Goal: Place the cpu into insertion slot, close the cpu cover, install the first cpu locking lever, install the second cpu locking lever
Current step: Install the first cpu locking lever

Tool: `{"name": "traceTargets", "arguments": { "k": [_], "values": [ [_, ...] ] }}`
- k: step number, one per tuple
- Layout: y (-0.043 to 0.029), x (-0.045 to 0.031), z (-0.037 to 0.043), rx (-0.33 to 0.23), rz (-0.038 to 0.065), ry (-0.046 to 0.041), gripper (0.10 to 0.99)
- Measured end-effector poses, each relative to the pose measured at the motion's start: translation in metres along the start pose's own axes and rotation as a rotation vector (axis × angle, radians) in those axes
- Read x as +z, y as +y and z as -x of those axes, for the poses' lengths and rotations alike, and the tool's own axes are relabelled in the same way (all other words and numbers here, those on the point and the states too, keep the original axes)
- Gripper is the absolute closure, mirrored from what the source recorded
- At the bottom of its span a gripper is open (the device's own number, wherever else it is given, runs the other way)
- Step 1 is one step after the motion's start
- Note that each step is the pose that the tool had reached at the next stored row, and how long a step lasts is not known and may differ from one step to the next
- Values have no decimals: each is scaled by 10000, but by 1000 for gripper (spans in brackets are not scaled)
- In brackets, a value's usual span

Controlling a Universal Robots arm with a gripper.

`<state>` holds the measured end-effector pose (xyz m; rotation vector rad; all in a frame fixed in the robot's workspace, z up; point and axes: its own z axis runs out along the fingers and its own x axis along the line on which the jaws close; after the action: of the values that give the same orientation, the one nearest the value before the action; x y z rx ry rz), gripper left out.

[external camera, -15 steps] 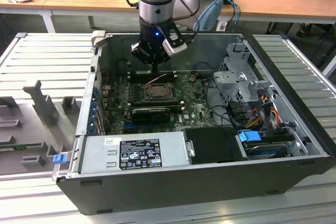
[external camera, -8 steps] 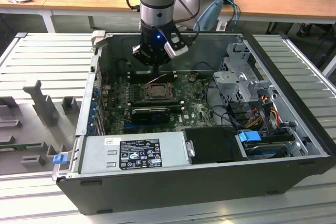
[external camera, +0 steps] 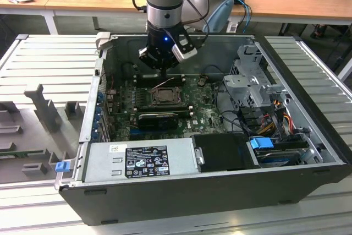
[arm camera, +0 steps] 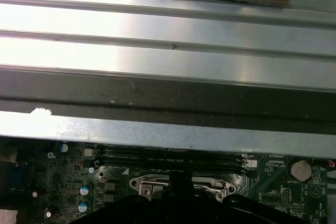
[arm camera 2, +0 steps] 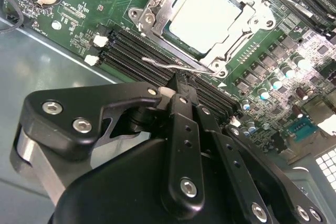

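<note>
Exterior view: the gripper hangs inside the open computer case, just at 12 o'clock of the insertion slot.

Second wrist view: the fingers are pinched together, empty, near a thin locking lever; the cpu sits seated under the closed cpu cover.

First wrist view: the case wall borders the green board.

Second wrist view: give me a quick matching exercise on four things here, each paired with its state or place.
Things:
1. cpu
2. cpu cover
3. wire lever
4. gripper

States:
A. closed down as a frame around the chip
B. seated in the socket, pale face up
C. fingers shut, tips at the wire
D. thin, lying beside the socket's edge

Pairs: 1-B, 2-A, 3-D, 4-C
</note>
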<state>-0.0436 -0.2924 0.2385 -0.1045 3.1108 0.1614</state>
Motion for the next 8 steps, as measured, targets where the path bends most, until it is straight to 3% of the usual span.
{"name": "traceTargets", "arguments": {
  "k": [8],
  "values": [
    [-5, 17, 57, 106, -4, -10, 980]
  ]
}}
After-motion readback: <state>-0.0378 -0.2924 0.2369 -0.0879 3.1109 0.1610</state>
